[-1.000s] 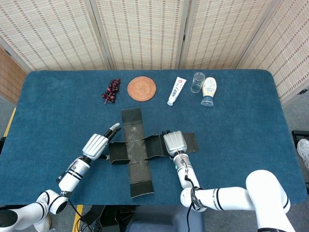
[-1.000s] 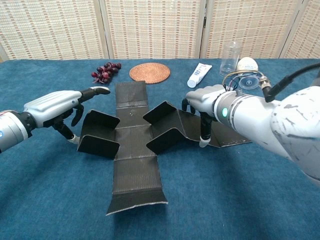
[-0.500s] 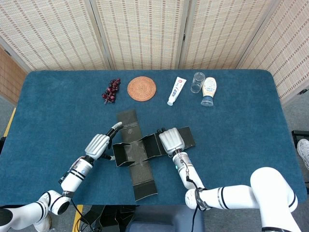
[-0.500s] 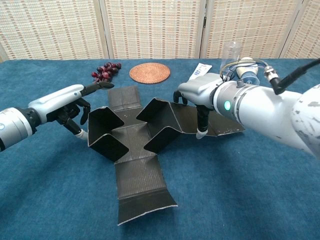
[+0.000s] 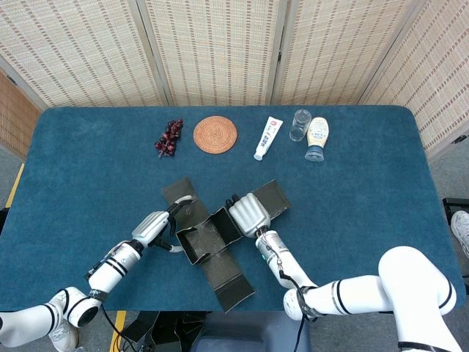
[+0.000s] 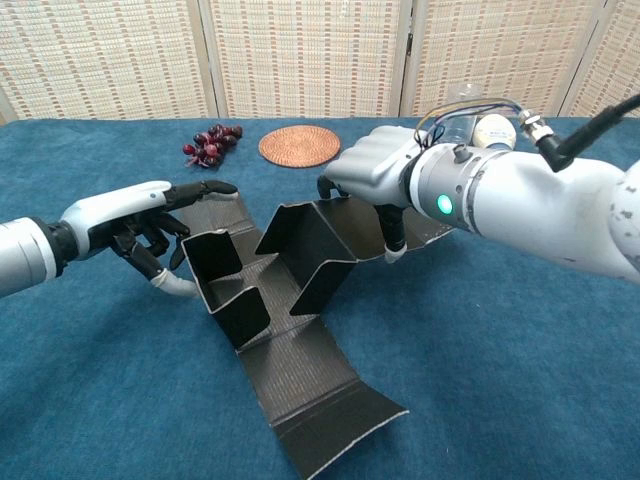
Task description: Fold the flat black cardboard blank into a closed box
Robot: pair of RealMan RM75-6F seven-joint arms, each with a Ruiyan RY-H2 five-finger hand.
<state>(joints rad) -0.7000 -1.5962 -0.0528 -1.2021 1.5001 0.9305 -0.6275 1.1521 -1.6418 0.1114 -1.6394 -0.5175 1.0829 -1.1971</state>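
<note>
Black cardboard blank (image 6: 290,300) mid-table has rotated counterclockwise since the earlier frame; side flaps stand steeper. Left hand (image 6: 135,222) and right hand (image 6: 375,175), fingers curled, press the flaps inward.

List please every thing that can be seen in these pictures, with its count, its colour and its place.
cardboard blank: one, black, middle of the table, side flaps raised, between the two hands
grapes: one bunch, dark red, far side of the table, left
coaster: one, brown woven, round, far side, right of the grapes
tube: one, white, lying right of the coaster
glass: one, clear, right of the tube
bottle: one, cream with blue cap, lying beside the glass
table: one, blue cover
screen: one, beige woven panels, behind the table
left hand: one, silver and black, touching the left flap
right hand: one, silver, pressing the right flap
</note>
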